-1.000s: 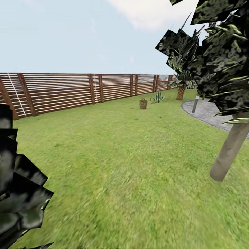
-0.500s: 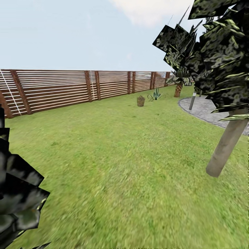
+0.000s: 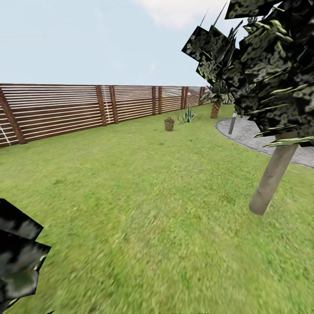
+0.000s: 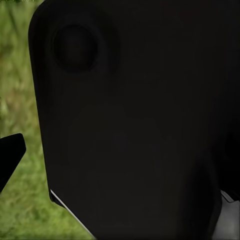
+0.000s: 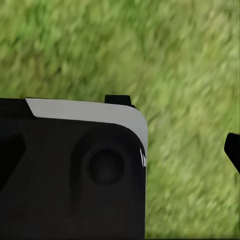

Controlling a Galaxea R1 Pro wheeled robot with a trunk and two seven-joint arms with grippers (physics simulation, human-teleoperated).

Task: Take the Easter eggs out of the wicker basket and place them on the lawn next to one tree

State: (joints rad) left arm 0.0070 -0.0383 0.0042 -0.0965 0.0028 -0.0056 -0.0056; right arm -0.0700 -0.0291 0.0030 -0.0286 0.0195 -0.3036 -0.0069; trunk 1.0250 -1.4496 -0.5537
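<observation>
Presently, a broad lawn [image 3: 144, 209] is seen from the head view, bounded on the left and far side by a slatted wooden fence [image 3: 65, 109]. The wicker basket [image 3: 169, 124] is observed standing upright on the grass far ahead, near the fence and just beside a spiky green plant [image 3: 187, 116]. Its contents cannot be made out at that distance, so the eggs are not located. A tree [image 3: 272, 174] with a pale grey-beige trunk and dark mottled foliage is noted on the right, well apart from the basket, its trunk leaning and rooted in the grass. Behind it a grey paved area [image 3: 257, 137] is recorded, with a thin post [image 3: 232, 123] at its edge and a small palm [image 3: 215, 107] further back. Dark angular foliage [image 3: 17, 257] is seen at the lower left corner.

In the left wrist view, a large black housing [image 4: 135, 120] is seen before blurred grass. In the right wrist view, a black housing with a pale edge [image 5: 70, 170] is seen above grass. Neither pincer's fingers can be identified with confidence; whether either pincer is released or clenched cannot be told, and nothing is seen held or touched.
</observation>
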